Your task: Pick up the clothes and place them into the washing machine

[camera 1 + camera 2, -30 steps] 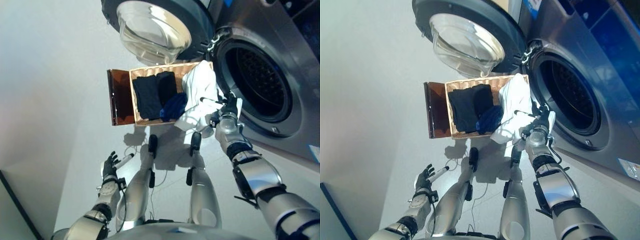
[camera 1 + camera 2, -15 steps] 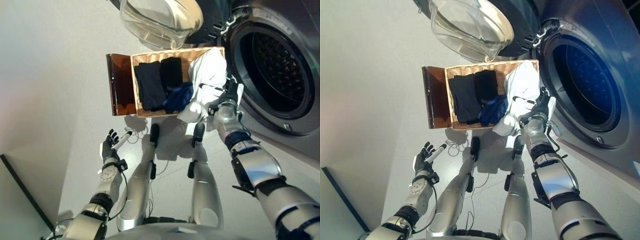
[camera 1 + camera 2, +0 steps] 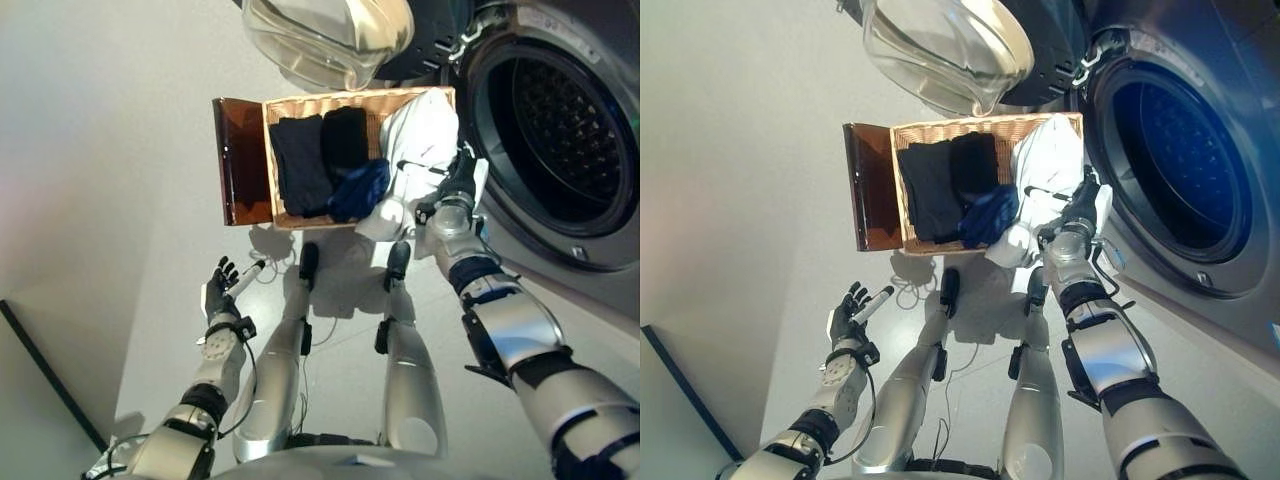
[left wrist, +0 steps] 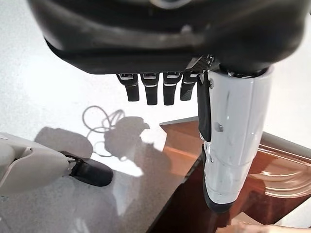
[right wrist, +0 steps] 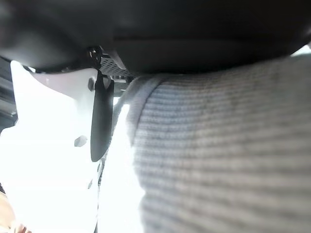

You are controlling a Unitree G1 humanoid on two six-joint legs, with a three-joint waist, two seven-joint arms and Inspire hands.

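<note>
White garment at right hand, beside washing machine opening.

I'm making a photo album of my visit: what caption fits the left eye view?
Right robot hand reaches into a white garment at the wicker basket, beside the open washing machine drum.

Washer: cut off by top and right edges. Door: top cropped. Right hand: fingers buried in white garment, grip unreadable. Basket: floor hidden under dark clothes.
</note>
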